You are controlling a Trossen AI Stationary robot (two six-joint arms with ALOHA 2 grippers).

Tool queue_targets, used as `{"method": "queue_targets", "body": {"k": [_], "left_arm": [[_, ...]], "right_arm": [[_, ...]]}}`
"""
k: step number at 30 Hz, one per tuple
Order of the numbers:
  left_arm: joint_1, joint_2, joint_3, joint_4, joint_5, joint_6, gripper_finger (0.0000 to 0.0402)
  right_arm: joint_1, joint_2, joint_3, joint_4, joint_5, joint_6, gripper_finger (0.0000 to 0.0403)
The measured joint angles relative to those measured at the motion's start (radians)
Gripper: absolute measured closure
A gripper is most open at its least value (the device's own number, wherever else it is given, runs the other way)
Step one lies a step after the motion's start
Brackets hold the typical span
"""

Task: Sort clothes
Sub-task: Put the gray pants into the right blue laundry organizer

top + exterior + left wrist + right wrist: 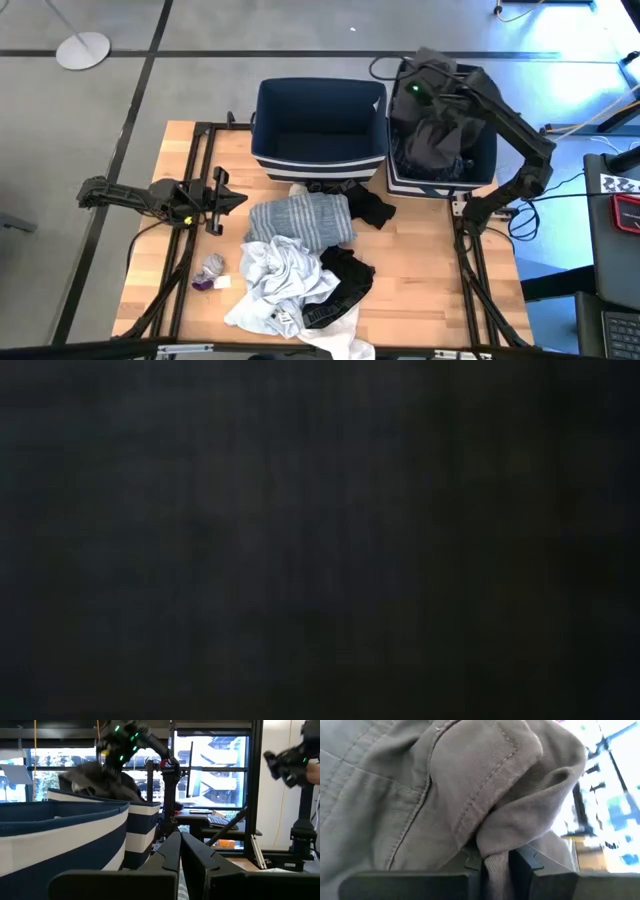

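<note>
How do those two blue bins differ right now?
The left bin looks empty, its dark floor bare; the right bin holds dark clothes. The right gripper hangs a grey garment over the right bin; nothing hovers over the left. Both are navy with white-striped bases, standing side by side.

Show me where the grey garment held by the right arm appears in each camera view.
High view: grey garment hangs over the right bin.
Low view: not visible, all dark.
Left wrist view: upper left, above the bin's rim.
Right wrist view: fills the picture, pinched in the right pincer.
Shared landmark: the right bin.
</note>
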Motion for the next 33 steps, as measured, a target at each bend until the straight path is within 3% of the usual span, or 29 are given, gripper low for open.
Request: {"method": "queue_targets", "body": {"k": [8,18,25,33], "left_arm": [[0.0,0.0,0.0,0.001,0.0,0.001,0.0398],[0.0,0.0,0.0,0.001,0.0,0.003,0.0398],[0.0,0.0,0.0,0.001,0.0,0.008,0.0398],[0.0,0.0,0.0,0.002,0.0,0.011,0.0398]], "right_arm": [[-0.114,0.0,-0.338,0.134,-0.123,-0.022,0.0349],[-0.194,-0.002,-0.641,0.553,-0.4,-0.132,0.0349],[-0.202,-0.003,-0.705,0.617,-0.41,-0.149,0.0335],[-0.201,-0.006,-0.647,0.55,-0.407,-0.164,0.0235]]}}
